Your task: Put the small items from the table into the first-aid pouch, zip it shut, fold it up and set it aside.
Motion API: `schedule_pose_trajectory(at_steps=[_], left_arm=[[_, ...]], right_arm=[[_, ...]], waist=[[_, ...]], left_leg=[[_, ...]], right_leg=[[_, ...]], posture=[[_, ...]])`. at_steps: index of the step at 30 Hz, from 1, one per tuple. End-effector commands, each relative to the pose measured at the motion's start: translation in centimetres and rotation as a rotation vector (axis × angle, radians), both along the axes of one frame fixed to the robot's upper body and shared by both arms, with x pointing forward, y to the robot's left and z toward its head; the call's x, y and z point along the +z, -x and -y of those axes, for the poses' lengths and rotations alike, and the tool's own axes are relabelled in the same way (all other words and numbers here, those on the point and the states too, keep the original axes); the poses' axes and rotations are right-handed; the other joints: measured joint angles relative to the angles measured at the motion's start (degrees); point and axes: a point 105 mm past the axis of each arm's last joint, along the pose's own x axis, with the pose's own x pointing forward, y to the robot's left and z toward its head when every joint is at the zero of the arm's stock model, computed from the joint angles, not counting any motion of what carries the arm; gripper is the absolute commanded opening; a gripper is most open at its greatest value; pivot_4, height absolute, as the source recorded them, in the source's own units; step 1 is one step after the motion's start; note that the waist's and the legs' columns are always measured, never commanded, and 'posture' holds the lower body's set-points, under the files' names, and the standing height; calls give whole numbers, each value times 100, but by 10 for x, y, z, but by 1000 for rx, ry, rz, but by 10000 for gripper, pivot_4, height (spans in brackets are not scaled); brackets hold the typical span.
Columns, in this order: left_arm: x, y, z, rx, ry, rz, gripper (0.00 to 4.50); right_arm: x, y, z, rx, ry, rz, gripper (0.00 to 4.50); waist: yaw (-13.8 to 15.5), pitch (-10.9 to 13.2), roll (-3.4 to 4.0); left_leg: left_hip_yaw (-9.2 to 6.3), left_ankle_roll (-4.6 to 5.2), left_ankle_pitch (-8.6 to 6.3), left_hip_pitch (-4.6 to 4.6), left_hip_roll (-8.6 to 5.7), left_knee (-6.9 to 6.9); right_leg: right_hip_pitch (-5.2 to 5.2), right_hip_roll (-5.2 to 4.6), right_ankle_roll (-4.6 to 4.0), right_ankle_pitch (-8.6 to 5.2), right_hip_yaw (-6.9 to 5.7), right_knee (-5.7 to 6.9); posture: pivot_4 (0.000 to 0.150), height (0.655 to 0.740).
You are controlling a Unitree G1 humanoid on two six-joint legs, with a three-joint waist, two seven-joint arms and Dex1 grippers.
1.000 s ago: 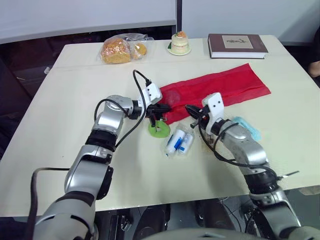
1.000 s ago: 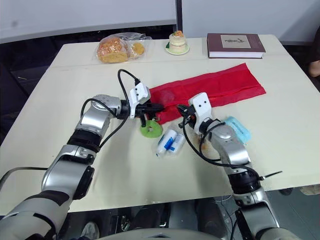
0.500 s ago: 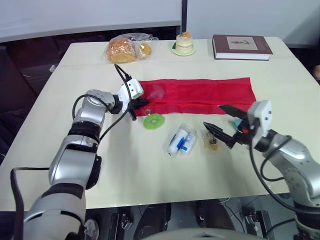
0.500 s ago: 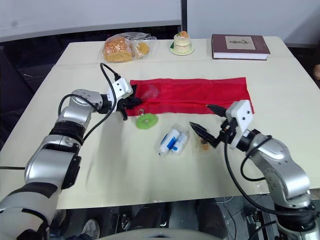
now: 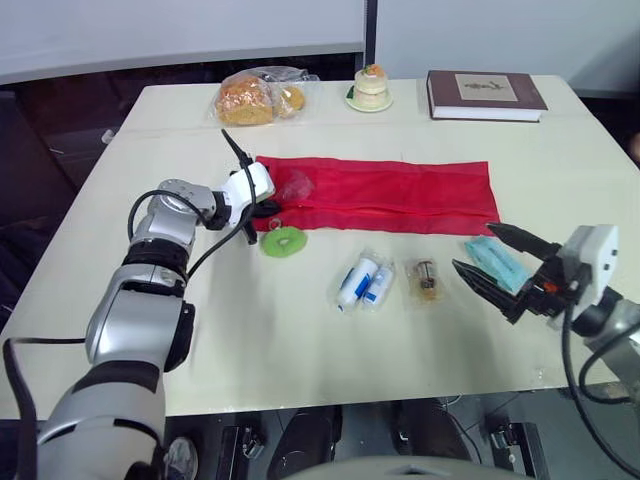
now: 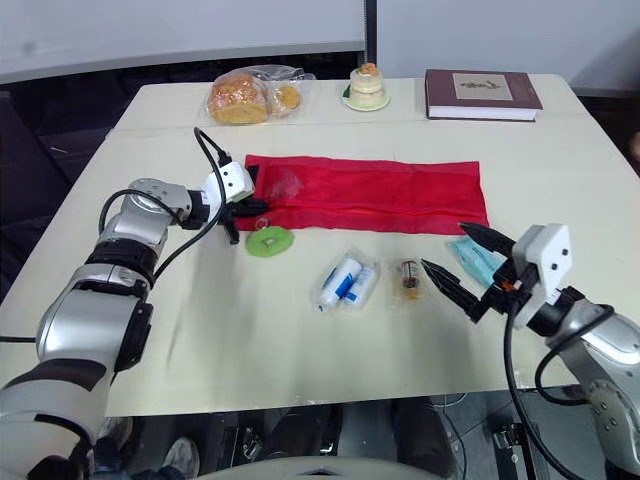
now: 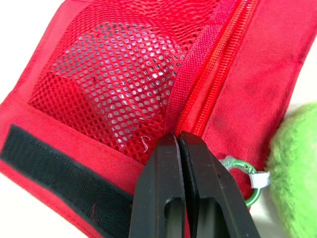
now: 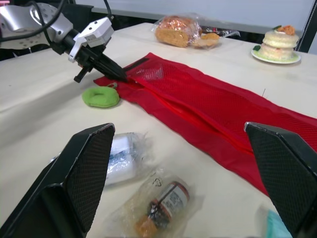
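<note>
The red mesh first-aid pouch lies unfolded flat across the table. My left gripper is shut on the zipper at the pouch's left end, where a green clip hangs. A green round item lies just in front of that end. A packet of two white-and-blue tubes and a bagged small bottle lie in front of the pouch. My right gripper is open at the front right, fingers spread in the air above a teal packet without touching it.
A bag of bread, a small cake on a plate and a brown book stand along the table's far edge. The table's front edge runs below my arms.
My left gripper pulled the pouch's end to the left, and the pouch now lies straight. My right gripper opened and drew back to the front right, away from the pouch.
</note>
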Motion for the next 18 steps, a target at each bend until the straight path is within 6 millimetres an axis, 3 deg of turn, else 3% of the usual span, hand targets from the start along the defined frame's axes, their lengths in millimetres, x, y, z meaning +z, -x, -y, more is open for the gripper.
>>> schedule_pose_trajectory(at_steps=[1,2,5,10,12,13,14,18], left_arm=[[6,2,-11,14,-15,20,0],[7,2,-12,22,-12,24,0],[10,3,-12,25,21,15,8046],[17,10,-7,-64,29,-13,28767],[33,10,10,-134,87,13,32782],[39,11,19,-176,106,26,39696],[42,12,28,-211,123,37,43626],[40,16,65,-324,161,11,44393]], right_arm=[[22,12,5,28,3,86,44754],[23,12,6,21,10,90,44754],[25,13,8,10,15,99,45000],[23,9,6,-8,19,108,45000],[23,7,5,-20,16,122,45000],[23,7,5,-22,16,124,45000],[23,6,5,-26,22,123,45000],[22,3,3,-37,17,123,45000]], waist=[[-3,0,-2],[-5,0,-2],[0,-1,-3],[8,-1,-3],[20,-1,-3],[30,0,-4],[50,0,-4],[120,0,-4]], left_leg=[[-2,3,-2,0,1,0],[0,8,-5,2,1,2],[-2,9,-5,2,2,2],[-2,8,-5,1,1,5],[-2,8,-4,1,1,6],[-2,8,-5,1,1,8],[-3,8,-4,-1,1,10],[-2,0,0,-3,1,24]], right_leg=[[2,1,0,0,-2,-2],[4,1,0,0,0,0],[4,2,0,0,-4,1],[4,1,0,0,-4,1],[5,0,0,0,-3,0],[5,0,0,0,-4,0],[6,0,0,0,-4,0],[11,-1,0,0,-6,0]], posture=[[1500,7289],[1500,7289],[1500,7289],[1500,7289],[1500,7289],[1500,7289],[1500,7289],[1500,7289]])
